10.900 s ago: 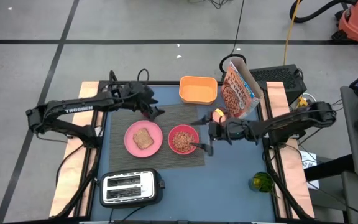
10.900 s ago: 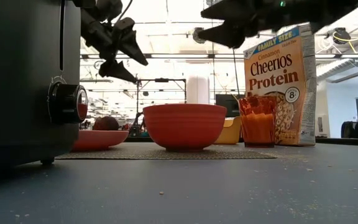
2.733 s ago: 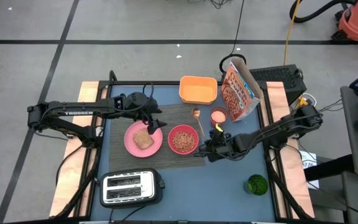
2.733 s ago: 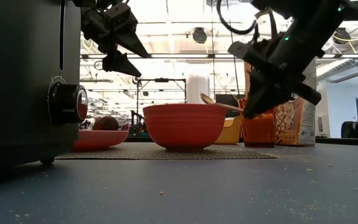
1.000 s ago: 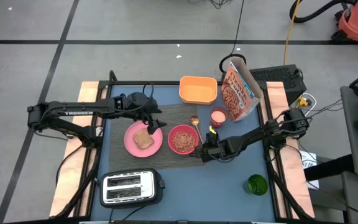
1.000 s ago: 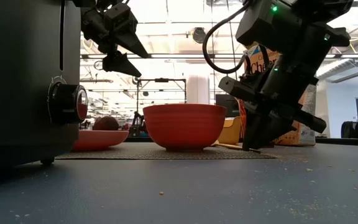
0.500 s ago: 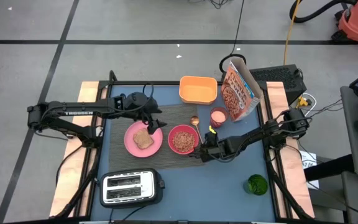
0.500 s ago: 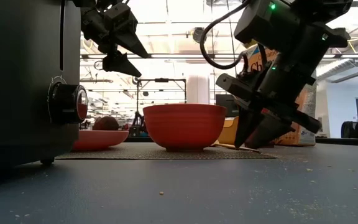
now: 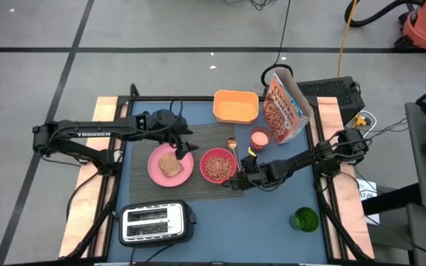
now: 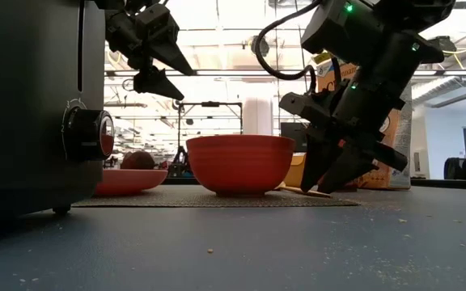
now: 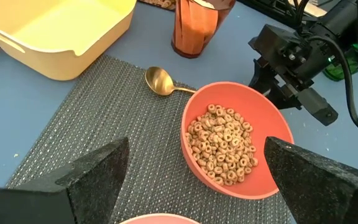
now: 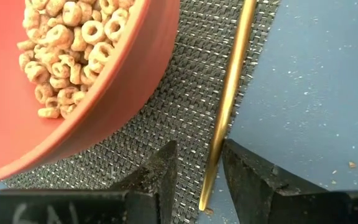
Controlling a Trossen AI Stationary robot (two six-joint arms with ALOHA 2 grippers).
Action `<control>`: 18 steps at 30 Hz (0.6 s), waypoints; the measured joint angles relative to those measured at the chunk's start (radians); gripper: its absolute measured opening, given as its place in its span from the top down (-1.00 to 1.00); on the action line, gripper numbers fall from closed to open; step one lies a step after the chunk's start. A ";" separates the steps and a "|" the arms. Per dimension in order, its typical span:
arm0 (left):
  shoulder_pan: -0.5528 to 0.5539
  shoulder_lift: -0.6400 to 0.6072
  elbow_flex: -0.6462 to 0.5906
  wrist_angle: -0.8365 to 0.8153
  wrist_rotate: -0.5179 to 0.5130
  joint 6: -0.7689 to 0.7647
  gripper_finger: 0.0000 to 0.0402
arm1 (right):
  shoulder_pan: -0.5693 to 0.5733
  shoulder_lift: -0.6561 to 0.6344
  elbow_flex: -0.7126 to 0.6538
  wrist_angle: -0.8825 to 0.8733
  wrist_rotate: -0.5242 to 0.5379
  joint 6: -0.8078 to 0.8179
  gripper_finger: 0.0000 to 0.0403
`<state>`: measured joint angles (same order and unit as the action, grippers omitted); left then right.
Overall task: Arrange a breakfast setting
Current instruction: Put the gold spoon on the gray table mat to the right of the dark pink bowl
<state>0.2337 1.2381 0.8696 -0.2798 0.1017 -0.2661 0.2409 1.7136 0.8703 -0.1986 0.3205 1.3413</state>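
A grey woven placemat (image 9: 198, 137) lies in the middle of the table. On it are a pink plate (image 9: 154, 167) with a toast slice (image 9: 171, 164) and a pink bowl (image 9: 217, 165) of cereal rings. The gold spoon (image 9: 235, 157) lies flat along the mat's right edge, right of the bowl. My right gripper (image 12: 197, 168) hangs low over the handle's near end (image 12: 211, 180), open. One finger stands on each side of the handle, and I see a gap only at the left one. My left gripper (image 9: 183, 145) hovers wide open above the plate's far edge.
A black-and-silver toaster (image 9: 156, 222) stands at the near left. A yellow tub (image 9: 236, 106), a cereal box (image 9: 283, 109) and an orange cup (image 9: 260, 138) stand at the far side. A green object (image 9: 306, 217) sits near right, with bare blue tabletop around it.
My right gripper has opened and let go of the spoon's handle. The spoon stays lying on the mat beside the bowl.
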 joint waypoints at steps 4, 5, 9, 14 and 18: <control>0.000 0.000 0.000 0.000 0.000 -0.001 -0.89 | 0.000 0.000 0.000 0.000 -0.004 0.000 0.40; 0.000 0.000 0.000 0.000 0.000 -0.001 -0.89 | 0.000 0.000 0.000 0.000 -0.004 0.000 0.40; 0.000 0.000 0.000 0.000 0.000 -0.001 -0.89 | 0.000 -0.001 0.000 0.000 -0.007 -0.005 0.40; 0.000 0.000 0.000 0.000 0.000 -0.003 -0.89 | 0.001 -0.004 0.000 0.000 -0.028 -0.056 0.40; 0.000 0.000 0.000 0.000 0.000 -0.005 -0.89 | 0.001 -0.005 0.002 0.005 -0.059 -0.080 0.40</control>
<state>0.2337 1.2381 0.8696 -0.2798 0.1019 -0.2707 0.2420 1.7084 0.8719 -0.1940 0.2612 1.2610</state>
